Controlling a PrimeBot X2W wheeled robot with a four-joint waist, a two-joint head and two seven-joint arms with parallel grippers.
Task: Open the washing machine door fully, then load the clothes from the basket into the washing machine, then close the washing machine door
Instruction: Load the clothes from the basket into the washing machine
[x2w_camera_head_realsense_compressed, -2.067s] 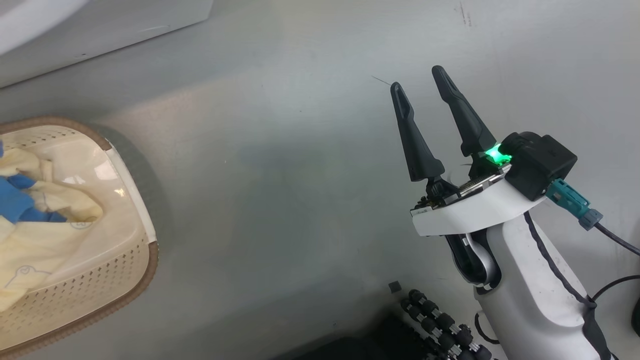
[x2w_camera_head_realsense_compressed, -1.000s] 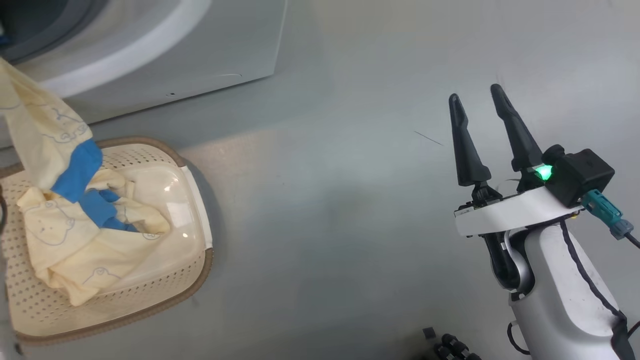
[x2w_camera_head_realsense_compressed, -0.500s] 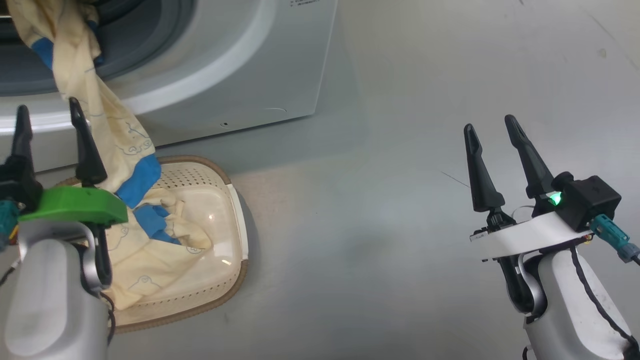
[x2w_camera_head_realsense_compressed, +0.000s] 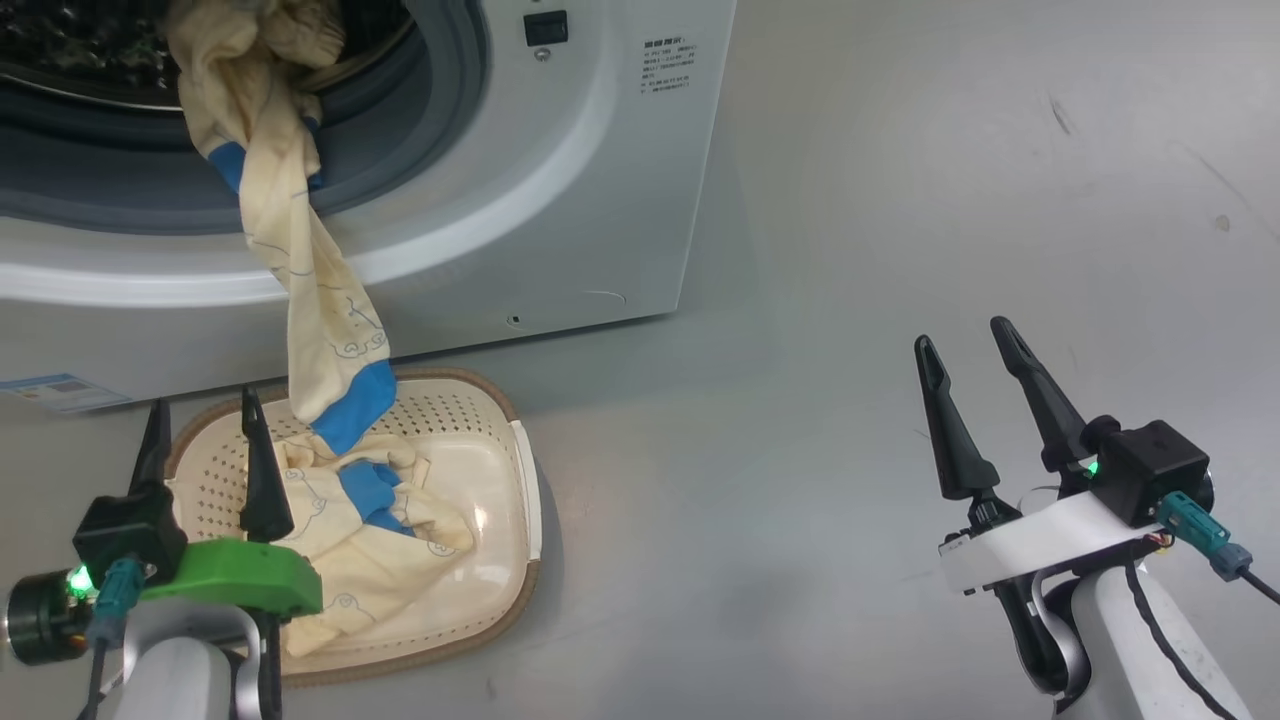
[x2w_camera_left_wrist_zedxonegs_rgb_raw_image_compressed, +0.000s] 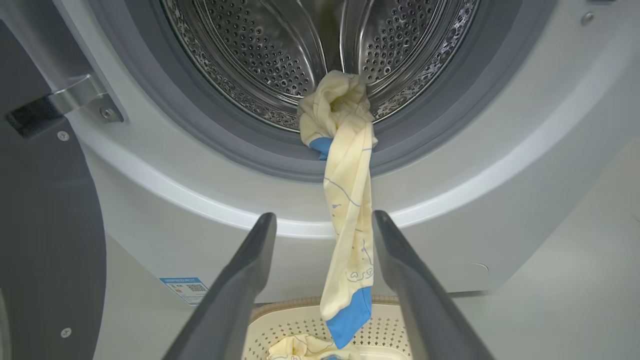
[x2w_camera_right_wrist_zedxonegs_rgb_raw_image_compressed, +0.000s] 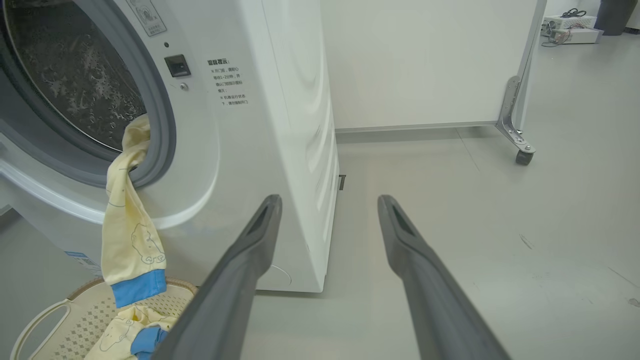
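The door (x2w_camera_left_wrist_zedxonegs_rgb_raw_image_compressed: 45, 225) is swung wide on the left, and look at this: one cream garment (x2w_camera_head_realsense_compressed: 300, 270) is bunched at the lip of the drum (x2w_camera_left_wrist_zedxonegs_rgb_raw_image_compressed: 280, 55) and trails down the front of the washing machine (x2w_camera_head_realsense_compressed: 600, 150), its blue cuff dangling over the basket (x2w_camera_head_realsense_compressed: 527, 500) on the floor (x2w_camera_head_realsense_compressed: 800, 450). More clothes (x2w_camera_head_realsense_compressed: 390, 545) lie heaped in that basket. The left tool (x2w_camera_head_realsense_compressed: 203, 400) hovers at the basket, fingers spread wide, empty. The right tool (x2w_camera_head_realsense_compressed: 961, 333) is well off to the right over bare floor, wide and empty too.
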